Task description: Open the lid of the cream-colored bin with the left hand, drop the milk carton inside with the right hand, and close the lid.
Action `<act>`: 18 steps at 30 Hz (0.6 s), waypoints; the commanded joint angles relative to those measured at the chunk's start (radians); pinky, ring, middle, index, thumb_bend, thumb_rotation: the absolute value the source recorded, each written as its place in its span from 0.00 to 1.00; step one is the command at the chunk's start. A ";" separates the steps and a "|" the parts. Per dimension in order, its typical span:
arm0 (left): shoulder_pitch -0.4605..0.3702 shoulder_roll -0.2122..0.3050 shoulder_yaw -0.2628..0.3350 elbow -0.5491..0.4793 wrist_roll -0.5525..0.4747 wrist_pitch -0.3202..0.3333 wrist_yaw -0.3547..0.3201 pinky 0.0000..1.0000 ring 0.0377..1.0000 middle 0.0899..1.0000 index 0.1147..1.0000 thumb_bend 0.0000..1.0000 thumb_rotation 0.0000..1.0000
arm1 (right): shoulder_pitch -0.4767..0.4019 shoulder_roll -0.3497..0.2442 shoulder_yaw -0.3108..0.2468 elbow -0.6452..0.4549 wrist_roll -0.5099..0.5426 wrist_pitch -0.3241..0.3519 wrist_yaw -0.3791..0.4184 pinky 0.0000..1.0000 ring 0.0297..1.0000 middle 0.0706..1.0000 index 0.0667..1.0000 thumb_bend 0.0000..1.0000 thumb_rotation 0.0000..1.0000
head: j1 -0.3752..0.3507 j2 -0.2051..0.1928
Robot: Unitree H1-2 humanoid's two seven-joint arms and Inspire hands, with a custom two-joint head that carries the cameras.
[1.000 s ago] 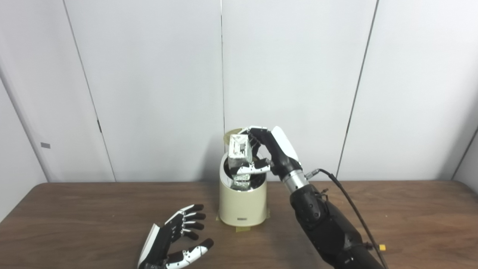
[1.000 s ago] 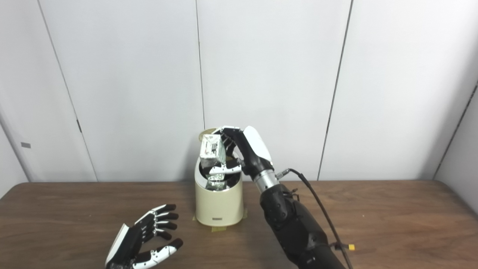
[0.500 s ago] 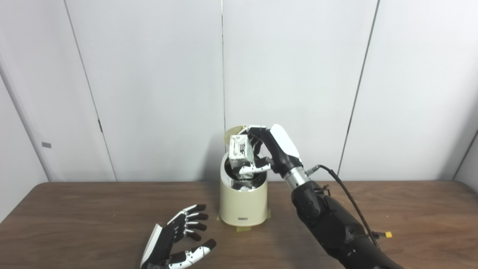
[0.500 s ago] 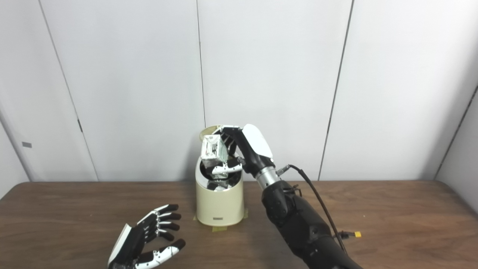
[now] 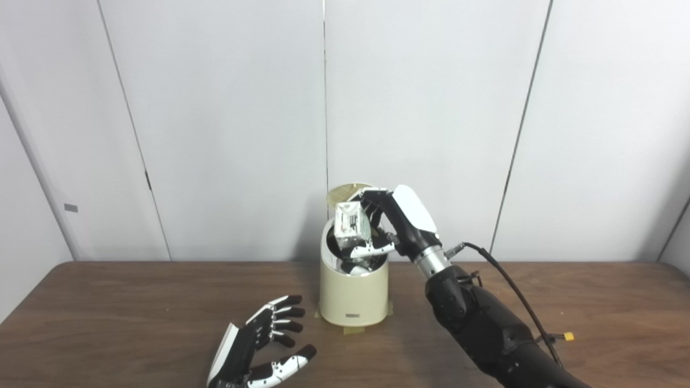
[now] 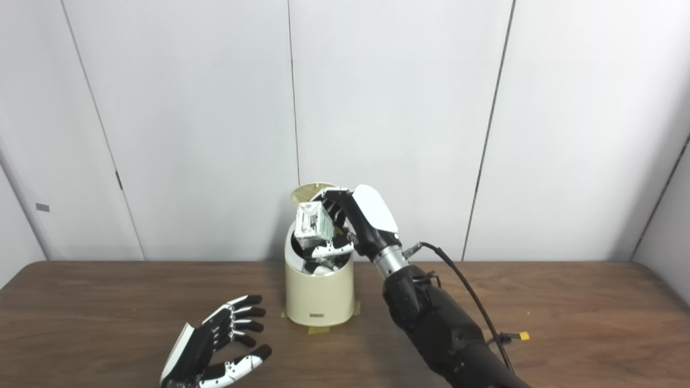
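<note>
The cream-colored bin (image 5: pixel 353 296) stands at the middle of the wooden table (image 5: pixel 108 323), taped down at its base. Its lid (image 5: pixel 345 192) is swung up behind the mouth, so the bin is open. My right hand (image 5: pixel 396 223) is shut on the milk carton (image 5: pixel 349 221) and holds it just above the bin's mouth, upright with a slight tilt. My left hand (image 5: pixel 261 350) hangs part shut and empty above the table, in front of the bin and to its left, palm up. The same scene shows in the right eye view, with the carton (image 6: pixel 312 222) over the bin (image 6: pixel 319 295).
A black cable with a small yellow tag (image 5: pixel 567 337) runs along my right forearm and hangs over the table at the right. White wall panels stand close behind the table's far edge.
The camera has shifted a little. My right hand has tilted the carton slightly over the bin's mouth, still holding it. The left hand has stayed in place.
</note>
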 commanded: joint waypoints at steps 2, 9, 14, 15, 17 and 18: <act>0.020 -0.015 -0.009 -0.007 0.008 -0.004 0.006 0.58 0.67 0.73 0.78 0.64 0.18 | -0.052 -0.025 -0.007 -0.025 -0.009 -0.036 -0.027 0.33 0.38 0.44 0.48 0.52 0.00 | 0.002 0.005; 0.019 -0.011 -0.012 -0.008 0.007 -0.005 0.002 0.57 0.67 0.73 0.77 0.64 0.17 | -0.027 -0.028 -0.032 -0.046 -0.040 0.003 0.042 0.38 0.41 0.42 0.47 0.52 0.00 | -0.001 0.011; 0.019 -0.009 -0.011 -0.005 -0.001 -0.002 -0.003 0.57 0.67 0.73 0.77 0.63 0.16 | -0.010 -0.033 -0.068 -0.079 -0.027 0.064 0.170 0.45 0.44 0.44 0.46 0.52 0.00 | -0.005 0.011; 0.018 -0.009 -0.011 -0.003 -0.002 -0.004 -0.005 0.57 0.66 0.73 0.77 0.63 0.15 | -0.008 -0.034 -0.074 -0.082 -0.027 0.069 0.189 0.47 0.50 0.44 0.47 0.53 0.00 | -0.005 0.011; 0.018 -0.008 -0.010 -0.001 -0.007 -0.004 -0.008 0.57 0.67 0.73 0.77 0.63 0.14 | -0.006 -0.035 -0.082 -0.088 -0.032 0.086 0.220 0.50 0.55 0.44 0.48 0.53 0.00 | -0.007 0.012; 0.018 -0.008 -0.010 -0.001 -0.009 -0.002 -0.010 0.57 0.67 0.73 0.77 0.64 0.15 | -0.005 -0.036 -0.084 -0.091 -0.038 0.095 0.230 0.53 0.59 0.55 0.59 0.73 0.00 | -0.007 0.012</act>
